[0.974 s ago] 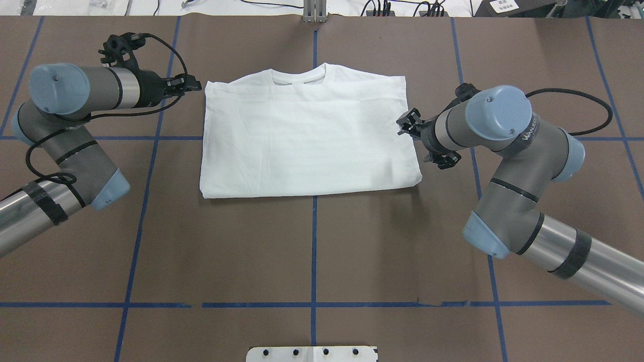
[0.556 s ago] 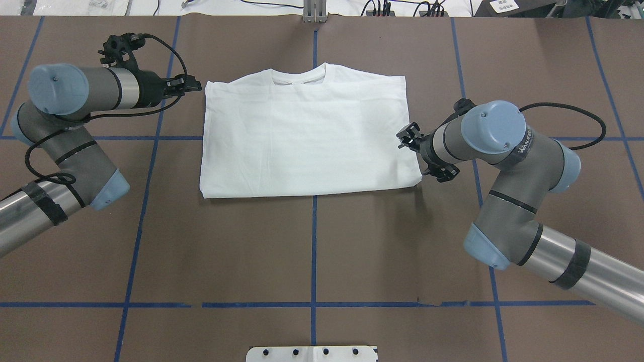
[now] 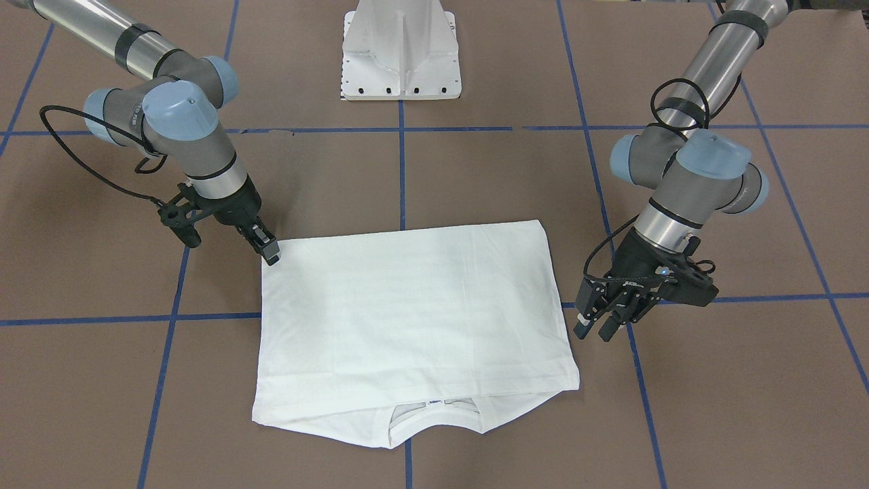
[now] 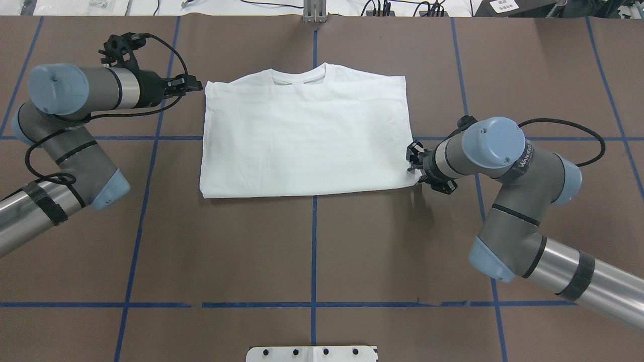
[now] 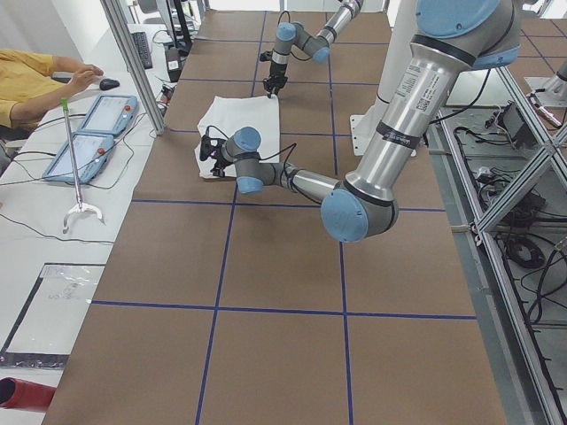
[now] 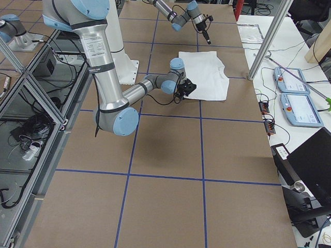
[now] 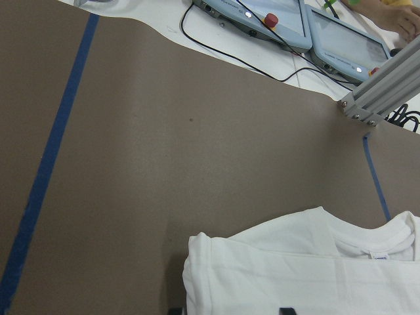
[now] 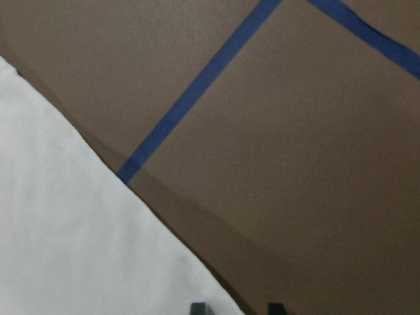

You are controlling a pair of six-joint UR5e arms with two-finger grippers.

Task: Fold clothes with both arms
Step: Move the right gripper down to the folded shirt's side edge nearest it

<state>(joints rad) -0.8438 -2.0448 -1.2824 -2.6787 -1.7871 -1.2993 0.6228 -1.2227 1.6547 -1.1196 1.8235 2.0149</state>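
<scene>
The white T-shirt (image 4: pixel 307 136) lies folded into a flat rectangle on the brown table, collar (image 4: pixel 302 78) on the far side and plain side up; no printed text shows. My left gripper (image 4: pixel 197 85) is open and empty, just off the shirt's far left corner; in the front-facing view it (image 3: pixel 596 329) hangs above the table beside the shirt (image 3: pixel 414 319). My right gripper (image 4: pixel 413 163) is open, low at the shirt's near right corner; it shows in the front-facing view too (image 3: pixel 271 257). In the right wrist view the shirt's edge (image 8: pixel 79 236) reaches one fingertip (image 8: pixel 198 307).
The white metal pedestal (image 3: pixel 402 51) stands at the table's near-robot edge. Blue tape lines (image 4: pixel 314 251) cross the brown surface. Beyond the far edge are an aluminium post (image 7: pixel 377 95), teach pendants (image 7: pixel 289 20) and cables. An operator in yellow (image 5: pixel 27 75) sits there.
My right gripper has moved along the shirt's right edge toward the robot, down to the near right corner. The left arm and the shirt have not moved.
</scene>
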